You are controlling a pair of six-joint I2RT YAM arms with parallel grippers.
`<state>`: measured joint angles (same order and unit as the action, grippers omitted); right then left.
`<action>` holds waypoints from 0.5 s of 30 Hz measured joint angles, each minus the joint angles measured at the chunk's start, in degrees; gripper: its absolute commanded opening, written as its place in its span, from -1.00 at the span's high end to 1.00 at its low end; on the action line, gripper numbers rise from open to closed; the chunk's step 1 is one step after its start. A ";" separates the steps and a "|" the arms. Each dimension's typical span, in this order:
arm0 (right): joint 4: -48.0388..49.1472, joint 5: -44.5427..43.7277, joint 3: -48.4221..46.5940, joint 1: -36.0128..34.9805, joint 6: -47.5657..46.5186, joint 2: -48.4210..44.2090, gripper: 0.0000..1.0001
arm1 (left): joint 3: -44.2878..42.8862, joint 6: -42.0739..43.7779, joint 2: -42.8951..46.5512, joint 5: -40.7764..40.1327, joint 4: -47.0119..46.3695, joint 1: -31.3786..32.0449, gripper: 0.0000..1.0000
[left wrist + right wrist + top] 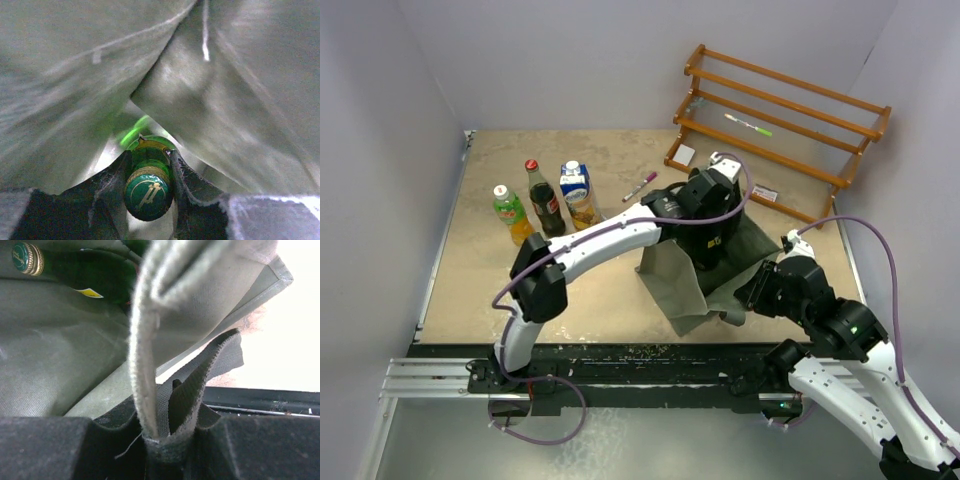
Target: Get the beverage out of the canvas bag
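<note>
The grey-green canvas bag (690,285) stands open at the table's centre-right. My left gripper (149,172) is down inside it, its jaws closed on the neck of a green glass bottle (148,192) with a green and gold cap; in the top view the gripper is hidden in the bag. The same bottle shows at the top left of the right wrist view (75,277), lying inside the bag. My right gripper (167,440) is shut on the bag's rim and strap handle (197,390), at the bag's near right side (760,285).
A green-label bottle (508,212), a cola bottle (545,198) and a blue-and-white carton (577,192) stand at the back left. A pen (640,186) lies behind the bag. A wooden rack (775,125) stands at the back right.
</note>
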<state>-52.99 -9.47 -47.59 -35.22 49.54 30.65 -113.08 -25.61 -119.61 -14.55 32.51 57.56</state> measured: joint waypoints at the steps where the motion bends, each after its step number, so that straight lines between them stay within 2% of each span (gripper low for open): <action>1: -0.09 0.00 0.00 0.00 0.00 0.00 0.48 | 0.48 -0.46 0.96 0.57 0.07 -0.02 1.00; 8: -0.17 0.02 0.00 0.00 0.00 0.04 0.48 | 1.42 -6.82 10.25 1.86 0.61 -0.57 1.00; 15: -0.22 0.07 0.04 0.00 -0.02 0.07 0.48 | 1.29 -16.52 18.36 3.91 2.38 -4.44 1.00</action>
<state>-53.21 -9.41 -47.55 -35.22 49.52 30.72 -111.79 -42.13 -101.25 -10.63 34.89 53.12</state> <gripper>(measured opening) 0.260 0.365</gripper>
